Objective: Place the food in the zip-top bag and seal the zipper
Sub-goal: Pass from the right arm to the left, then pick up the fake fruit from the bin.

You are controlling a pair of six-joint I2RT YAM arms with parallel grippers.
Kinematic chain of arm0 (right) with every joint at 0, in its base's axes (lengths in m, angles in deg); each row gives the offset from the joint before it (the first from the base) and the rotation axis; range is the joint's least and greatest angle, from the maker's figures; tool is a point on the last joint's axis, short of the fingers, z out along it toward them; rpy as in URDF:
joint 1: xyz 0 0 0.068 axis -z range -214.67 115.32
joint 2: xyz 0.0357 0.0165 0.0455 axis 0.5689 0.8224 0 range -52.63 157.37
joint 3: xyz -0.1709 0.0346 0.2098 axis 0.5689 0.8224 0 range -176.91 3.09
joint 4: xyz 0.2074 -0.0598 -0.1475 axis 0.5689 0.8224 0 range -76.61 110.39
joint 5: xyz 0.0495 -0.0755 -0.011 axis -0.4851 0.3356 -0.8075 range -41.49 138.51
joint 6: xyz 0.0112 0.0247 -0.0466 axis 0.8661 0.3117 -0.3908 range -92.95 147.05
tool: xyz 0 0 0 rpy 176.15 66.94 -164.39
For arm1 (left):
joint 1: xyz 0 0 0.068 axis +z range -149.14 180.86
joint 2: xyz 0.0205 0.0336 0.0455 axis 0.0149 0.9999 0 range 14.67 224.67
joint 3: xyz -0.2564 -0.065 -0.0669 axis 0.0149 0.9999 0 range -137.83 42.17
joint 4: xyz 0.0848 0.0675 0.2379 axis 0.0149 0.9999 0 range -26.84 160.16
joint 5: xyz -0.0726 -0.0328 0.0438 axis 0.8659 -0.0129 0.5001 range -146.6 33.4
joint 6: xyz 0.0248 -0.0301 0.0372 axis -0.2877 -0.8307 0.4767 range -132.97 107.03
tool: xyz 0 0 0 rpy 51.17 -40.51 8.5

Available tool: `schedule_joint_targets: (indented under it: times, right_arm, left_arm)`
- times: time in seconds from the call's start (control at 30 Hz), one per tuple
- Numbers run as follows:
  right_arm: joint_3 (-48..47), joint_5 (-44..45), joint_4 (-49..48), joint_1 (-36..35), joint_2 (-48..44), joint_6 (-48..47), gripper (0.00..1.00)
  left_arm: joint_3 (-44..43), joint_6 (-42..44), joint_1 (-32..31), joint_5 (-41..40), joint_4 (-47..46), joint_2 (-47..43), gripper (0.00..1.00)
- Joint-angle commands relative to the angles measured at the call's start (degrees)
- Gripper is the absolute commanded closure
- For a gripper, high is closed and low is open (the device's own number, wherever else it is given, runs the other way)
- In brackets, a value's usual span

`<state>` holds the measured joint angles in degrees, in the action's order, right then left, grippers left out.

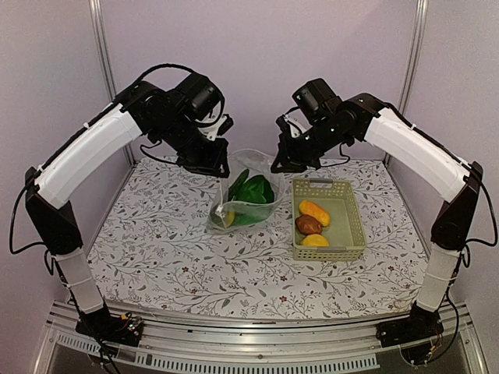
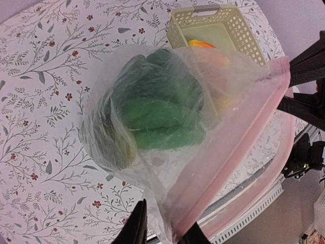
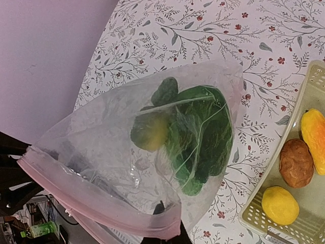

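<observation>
Left hand (image 1: pixel 221 165): clamped on the pink zip strip (image 2: pixel 244 147) of the bag (image 1: pixel 248 181), above and left of the basket (image 1: pixel 360 230). The clear bag hangs just left of the basket, its open mouth stretched between both hands. Inside it are leafy greens (image 1: pixel 256 189) and a yellow-green piece (image 3: pixel 150 132). Right hand (image 1: pixel 278 164): closed on the strip's other end, near the basket's far left corner. In the basket, on the surface (image 1: pixel 156 249): orange oval (image 1: pixel 314 211), brown potato (image 1: pixel 309 225), yellow lemon (image 1: pixel 315 240).

Bag (image 1: pixel 248 167) left of basket (image 1: pixel 327 251), greens (image 1: pixel 255 189) apparently inside.
</observation>
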<state>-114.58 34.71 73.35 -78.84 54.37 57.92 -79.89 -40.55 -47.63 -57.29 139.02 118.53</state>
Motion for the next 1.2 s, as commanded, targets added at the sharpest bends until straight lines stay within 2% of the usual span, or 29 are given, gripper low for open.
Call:
schedule_joint_targets:
  times: [0.0, 0.03, 0.17, 0.2, 0.23, 0.27, 0.3, 0.33, 0.37, 0.4, 0.43, 0.5, 0.63, 0.7, 0.77, 0.8, 0.9, 0.97, 1.03, 1.17]
  right_arm:
    - [-0.24, -0.68, -1.18, 0.63, 0.93, 0.33, 1.00]
    - [-0.28, -0.77, -1.27, 0.65, 1.01, 0.33, 1.00]
    - [-0.27, -1.29, -1.54, 0.83, 0.94, 0.03, 1.00]
    - [-0.30, -1.65, -1.59, 0.91, 0.93, -0.23, 1.00]
    - [-0.39, -2.17, -1.66, 1.01, 0.93, -0.47, 0.98]
    - [-0.49, -3.07, -1.67, 1.19, 0.85, -0.68, 0.90]
    - [-0.65, -4.51, -1.39, 1.43, 0.76, -1.01, 0.77]
    - [-1.56, -6.08, -0.02, 1.75, 0.61, -1.08, 0.55]
    - [-2.84, -9.83, 1.87, 2.62, 0.59, -0.49, 0.12]
    - [-3.89, -15.18, 3.09, 3.65, 0.45, 0.81, 0.02]
    - [-4.86, -18.77, 4.27, 4.56, 0.00, 1.53, 0.01]
    - [-7.94, -16.34, 6.77, 5.42, -2.98, 2.20, 0.01]
    - [-8.54, 3.21, 9.89, 7.98, -9.87, -2.37, 0.01]
    - [-3.85, 12.31, 8.22, 8.30, -13.15, -7.22, 0.01]
    - [8.40, 19.77, 2.30, 9.33, -18.35, -10.52, 0.01]
    - [15.01, 18.55, -1.36, 11.21, -21.49, -11.24, 0.01]
    - [29.97, 3.80, -10.10, 18.47, -27.97, -12.76, 0.04]
    - [33.54, -1.27, -11.32, 19.31, -29.15, -14.64, 0.18]
    - [35.94, -1.97, -10.20, 19.35, -28.57, -17.35, 0.27]
    - [39.11, -0.92, -7.65, 19.29, -23.37, -20.28, 0.38]
  left_arm:
    - [-0.27, -2.62, -0.76, 0.24, 3.73, 0.81, 0.82]
    - [-0.28, -2.88, -0.96, 0.25, 3.79, 0.82, 0.83]
    - [-0.15, -2.60, -1.52, 1.57, 3.20, 0.74, 1.00]
    - [-0.18, -2.31, -1.52, 1.57, 2.78, 0.74, 1.00]
    - [-0.12, -2.05, -1.41, 1.80, 2.28, 0.81, 1.00]
    - [-0.16, -1.82, -1.37, 2.39, 1.75, 0.85, 1.00]
    - [-0.08, -1.61, -1.30, 3.00, 0.93, 0.97, 1.00]
    - [0.16, -1.56, -1.21, 3.57, 0.19, 1.12, 1.00]
    - [0.33, -1.47, -0.99, 4.11, -0.48, 1.28, 1.00]
    - [0.43, -1.52, -0.76, 4.84, -1.50, 1.45, 1.00]
    - [0.50, -1.64, -0.56, 5.49, -1.89, 1.70, 1.00]
    - [0.69, -1.85, -0.18, 6.36, -3.35, 2.10, 1.00]
    - [1.11, -1.77, 0.38, 6.83, -4.65, 2.38, 1.00]
    - [1.05, -1.51, 0.94, 6.99, -4.79, 2.40, 1.00]
    - [1.20, -1.18, 1.41, 7.30, -4.88, 2.32, 1.00]
    - [1.21, -0.88, 1.63, 7.61, -4.99, 2.36, 1.00]
    - [1.25, -0.35, 2.10, 8.30, -5.26, 2.55, 1.00]
    - [1.28, -0.01, 2.19, 8.85, -5.36, 2.69, 1.00]
    - [1.67, 0.28, 2.30, 8.82, -5.57, 2.76, 1.00]
    - [1.85, 0.31, 2.59, 9.08, -5.98, 2.73, 1.00]
